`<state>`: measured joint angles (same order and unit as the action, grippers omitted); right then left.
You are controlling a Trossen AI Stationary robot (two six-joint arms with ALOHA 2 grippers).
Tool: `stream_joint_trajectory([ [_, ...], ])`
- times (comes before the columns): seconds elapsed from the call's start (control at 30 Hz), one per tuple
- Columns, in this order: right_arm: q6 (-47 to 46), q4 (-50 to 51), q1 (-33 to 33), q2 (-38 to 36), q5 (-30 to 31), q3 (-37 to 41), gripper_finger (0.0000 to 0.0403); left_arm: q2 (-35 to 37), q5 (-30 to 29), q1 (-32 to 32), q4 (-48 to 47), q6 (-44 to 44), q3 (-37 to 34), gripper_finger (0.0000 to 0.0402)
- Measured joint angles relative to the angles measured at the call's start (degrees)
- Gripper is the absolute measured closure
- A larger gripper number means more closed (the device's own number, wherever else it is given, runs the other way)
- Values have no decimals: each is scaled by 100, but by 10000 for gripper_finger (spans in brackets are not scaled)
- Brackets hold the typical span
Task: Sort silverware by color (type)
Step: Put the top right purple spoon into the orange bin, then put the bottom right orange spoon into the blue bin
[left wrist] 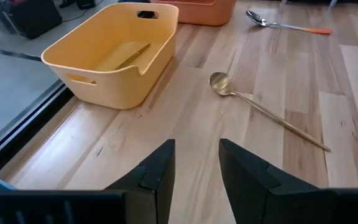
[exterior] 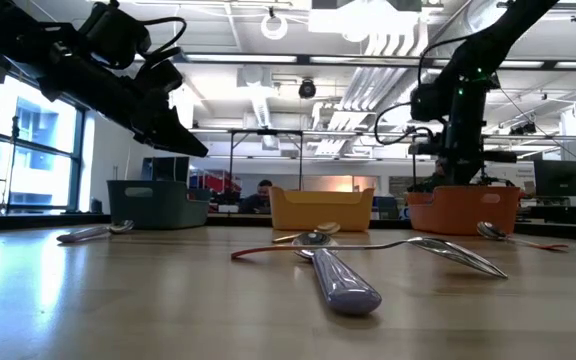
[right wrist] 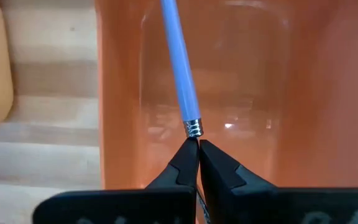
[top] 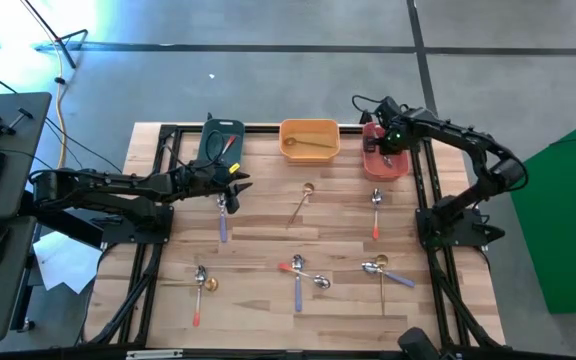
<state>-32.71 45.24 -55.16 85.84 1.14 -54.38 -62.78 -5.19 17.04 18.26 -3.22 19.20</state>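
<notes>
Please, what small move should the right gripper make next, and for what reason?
Probably open and let go. The right gripper is shut on a blue-handled utensil that hangs inside the red bin, whose floor looks bare. Releasing there would drop it in, though the teal bin already holds some utensil.

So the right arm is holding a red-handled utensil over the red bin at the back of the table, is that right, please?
Not quite: the handle is blue, not red. The right wrist view shows the right gripper, jaws shut, pinching a blue-handled utensil over the red bin. The rest stands.
</notes>
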Motion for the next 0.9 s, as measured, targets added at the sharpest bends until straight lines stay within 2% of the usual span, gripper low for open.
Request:
stream_joint_trajectory([
  [0.27, 448, -113, 62, 4, 190, 161, 402, -33, 7, 0, -217, 106, 0, 287],
  [0.57, 852, -449, 287, 2, -76, 150, 399, -31, 11, 0, -340, -143, 103, 287],
  [0.67, 922, -443, 227, 2, -78, 148, 379, -31, 11, 0, -419, -217, 221, 287],
  [0.9, 1008, -413, 17, 2, -76, 139, 296, -31, 11, 0, -436, -246, 378, 287],
])
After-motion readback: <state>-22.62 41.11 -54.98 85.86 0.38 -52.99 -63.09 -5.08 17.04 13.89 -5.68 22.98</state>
